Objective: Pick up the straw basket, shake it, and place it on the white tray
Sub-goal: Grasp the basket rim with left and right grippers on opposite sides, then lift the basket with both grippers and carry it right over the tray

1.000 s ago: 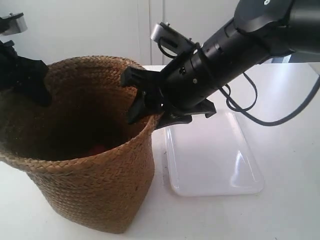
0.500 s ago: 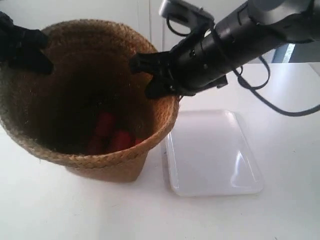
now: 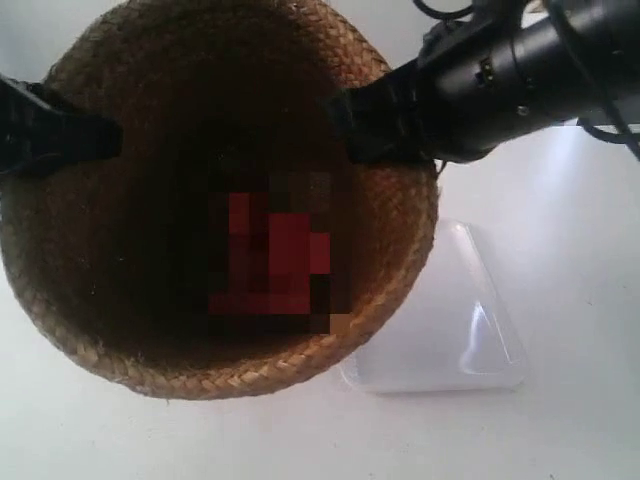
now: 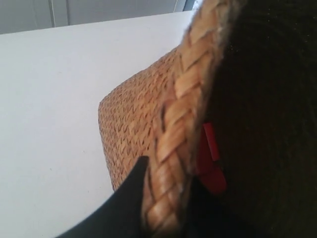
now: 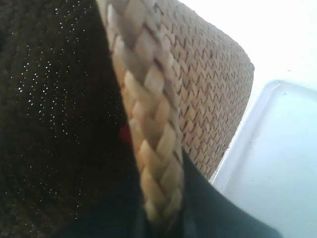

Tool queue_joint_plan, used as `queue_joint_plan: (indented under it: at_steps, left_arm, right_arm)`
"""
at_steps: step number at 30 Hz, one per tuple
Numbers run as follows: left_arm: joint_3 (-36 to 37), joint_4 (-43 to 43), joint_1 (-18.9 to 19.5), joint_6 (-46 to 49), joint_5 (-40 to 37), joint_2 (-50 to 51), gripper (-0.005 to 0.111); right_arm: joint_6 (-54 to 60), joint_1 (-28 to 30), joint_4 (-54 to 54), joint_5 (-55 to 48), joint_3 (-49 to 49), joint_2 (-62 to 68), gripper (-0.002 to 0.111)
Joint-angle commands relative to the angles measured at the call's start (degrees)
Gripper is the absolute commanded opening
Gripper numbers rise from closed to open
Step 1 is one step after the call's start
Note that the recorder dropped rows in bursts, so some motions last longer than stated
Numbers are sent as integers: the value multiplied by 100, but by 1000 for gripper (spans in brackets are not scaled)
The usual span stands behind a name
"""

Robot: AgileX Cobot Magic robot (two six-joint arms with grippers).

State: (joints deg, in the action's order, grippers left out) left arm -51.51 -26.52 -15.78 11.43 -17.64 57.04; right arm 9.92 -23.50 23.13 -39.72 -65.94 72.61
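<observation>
In the exterior view the basket (image 3: 230, 380) is filling most of the picture, tipping its mouth toward the camera. Its braided rim at 6 o'clock is sitting nearest. The base is hiding behind the body, so I cannot tell whether it is clearing the desk (image 3: 560, 440). Deep inside, some red things (image 3: 280, 250) are lying against the dark wall, too blurred to name.

At 9 o'clock on the rim, the left tool (image 3: 95, 135) is pinching the basket's edge. At about 2 o'clock the right tool (image 3: 375, 125) is biting the rim from the other side, its black arm reaching away toward 2 o'clock.

The tray (image 3: 470, 340) is lying flat on the desk at 4 o'clock from the basket, and the rim is covering the tray's side next to the basket.

In the left wrist view the left tool (image 4: 166, 203) is clamping the braid, one black finger (image 4: 129, 198) pressing the outer wall of the basket (image 4: 133, 114) and the other sitting inside. A red thing (image 4: 210, 158) is showing just inside the rim, with bare desk (image 4: 49, 99) beyond.

In the right wrist view the right tool (image 5: 158, 213) is likewise squeezing the braid between its dark fingers. Past the basket's wall (image 5: 208, 89) the tray (image 5: 277, 163) is lying below.
</observation>
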Motion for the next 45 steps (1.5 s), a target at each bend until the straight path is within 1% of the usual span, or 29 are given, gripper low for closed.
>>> queue_joint_plan:
  at_steps: [1,4,8,10,12,15,17,19,21,22,23,24,25,26,27,28,29,30,32,33,34,35,36,38,39,40,42,44,45]
  left_arm:
    - [331,-168,-119,103,321,-714,0]
    - [557,-156,-119,129,747,-809,0]
    - [756,-156,-119,64,1490,-556,0]
    - [768,-126,-90,204,1501,-371,0]
    - [768,-114,-100,402,1395,-286,0]
    - [657,-175,-222,360,840,-671,0]
    - [658,-159,-419,391,845,-1061,0]
    - [874,-113,-549,542,1271,-1149,0]
    - [1291,-113,-554,660,2057,-771,0]
    - [1446,-127,-535,648,2408,-539,0]
    - [1472,-248,-517,575,2463,-428,0]
    - [1393,-309,-517,471,2246,-442,0]
    - [1236,-309,-554,327,1833,-549,0]
    - [1058,-309,-615,367,1427,-769,0]
    - [902,-262,-673,441,1222,-948,0]
    - [832,-186,-744,557,1142,-1143,0]
    - [822,-156,-784,639,1214,-1300,0]
    - [913,-156,-800,707,1382,-1337,0]
    - [1261,-156,-761,749,2003,-923,0]
    - [1378,-185,-718,685,2271,-602,0]
    - [1358,-200,-685,584,2225,-427,0]
    - [1201,-200,-655,372,1964,-364,0]
    - [958,-189,-685,345,1609,-416,0]
    - [450,-18,-803,694,996,-753,0]
    - [290,63,-859,867,811,-941,0]
    - [256,116,-891,972,773,-1076,0]
    - [470,143,-891,1044,1048,-1135,0]
    - [974,143,-815,926,1733,-729,0]
    - [1108,143,-767,879,1969,-512,0]
  right_arm:
    - [74,-62,143,719,666,-935,0]
    - [134,-62,383,1163,1015,-1208,0]
    - [228,-62,394,2170,1376,-1027,0]
    - [228,-62,394,2328,1418,-869,0]
    - [49,-71,493,2099,1362,-801,0]
    - [57,-268,818,1529,1273,-1149,0]
    - [251,-523,805,1643,1342,-1500,0]
    - [657,-767,795,2483,1651,-1588,0]
    - [837,-800,795,3502,2057,-1279,0]
    - [787,-745,795,3842,2191,-1025,0]
    - [788,-695,795,3805,2206,-853,0]
    - [656,-669,884,3451,2100,-816,0]
    - [482,-684,992,2913,1946,-890,0]
    - [499,-767,1005,2500,1816,-1047,0]
    - [537,-895,1005,2184,1695,-1259,0]
    - [537,-1039,1005,2135,1651,-1484,0]
    - [537,-1147,982,2316,1673,-1628,0]
    - [569,-1253,775,2914,1834,-1684,0]
    - [499,-1199,605,4077,2253,-1413,0]
    - [498,-1092,642,4459,2376,-1041,0]
    - [499,-959,642,4383,2355,-816,0]
    - [422,-890,670,3972,2236,-657,0]
    - [290,-875,695,3116,1967,-660,0]
    - [329,-1000,708,2124,1635,-950,0]
    - [330,-1153,708,1927,1516,-1208,0]
    - [330,-1256,650,2105,1516,-1383,0]
    - [300,-1379,161,3203,1794,-1497,0]
    - [264,-1216,133,4311,2144,-1129,0]
    - [279,-1066,171,4386,2168,-865,0]
